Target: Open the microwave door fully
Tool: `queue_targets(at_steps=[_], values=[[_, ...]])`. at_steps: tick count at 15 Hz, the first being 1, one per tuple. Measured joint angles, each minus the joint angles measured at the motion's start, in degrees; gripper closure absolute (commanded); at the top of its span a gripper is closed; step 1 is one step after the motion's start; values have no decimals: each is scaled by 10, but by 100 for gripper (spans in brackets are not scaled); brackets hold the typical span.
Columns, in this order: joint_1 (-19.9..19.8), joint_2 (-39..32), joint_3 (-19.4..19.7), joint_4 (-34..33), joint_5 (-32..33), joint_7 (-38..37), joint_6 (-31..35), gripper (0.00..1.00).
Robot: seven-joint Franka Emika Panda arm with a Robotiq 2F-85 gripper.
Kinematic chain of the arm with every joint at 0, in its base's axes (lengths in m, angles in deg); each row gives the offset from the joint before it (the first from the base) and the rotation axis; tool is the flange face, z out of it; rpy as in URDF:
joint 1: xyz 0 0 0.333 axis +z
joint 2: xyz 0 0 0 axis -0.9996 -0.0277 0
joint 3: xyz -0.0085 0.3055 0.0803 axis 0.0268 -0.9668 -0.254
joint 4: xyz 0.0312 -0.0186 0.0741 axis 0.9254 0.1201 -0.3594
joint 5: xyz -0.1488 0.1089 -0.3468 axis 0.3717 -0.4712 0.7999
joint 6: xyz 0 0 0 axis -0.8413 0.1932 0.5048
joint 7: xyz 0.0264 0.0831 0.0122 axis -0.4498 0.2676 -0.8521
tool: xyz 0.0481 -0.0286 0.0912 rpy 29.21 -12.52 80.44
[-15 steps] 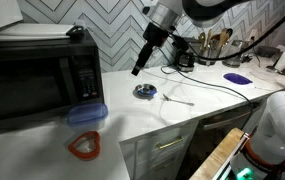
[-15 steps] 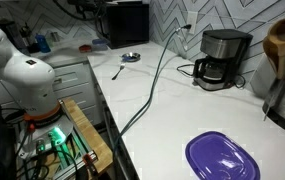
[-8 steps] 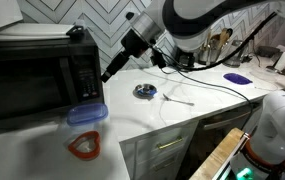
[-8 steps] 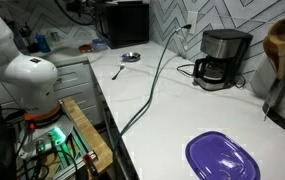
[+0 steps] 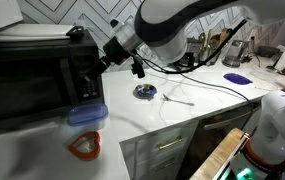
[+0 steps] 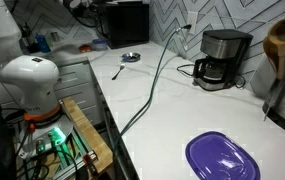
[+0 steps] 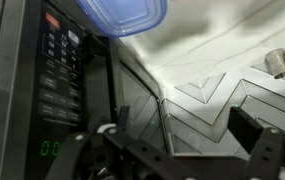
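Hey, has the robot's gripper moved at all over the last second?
Yes. In an exterior view the gripper has swung away from the small dish on the counter and over to the front of the microwave.

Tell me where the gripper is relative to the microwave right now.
In an exterior view the gripper is up at the button panel on the right side of the microwave, above the blue lid lying on the counter.

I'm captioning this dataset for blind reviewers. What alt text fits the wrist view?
Close-up of the microwave's button panel with green display digits, beside the microwave door and its dark glass. The open gripper frames the bottom edge, blurred, and a blue plastic lid shows at the top.
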Motion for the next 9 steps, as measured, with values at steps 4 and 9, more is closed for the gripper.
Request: queue_targets(at_steps=[4,9], values=[[-2,-45,2,-49,-11,41,9,0],[-6,-92,3,-97,-55,101,13,9]])
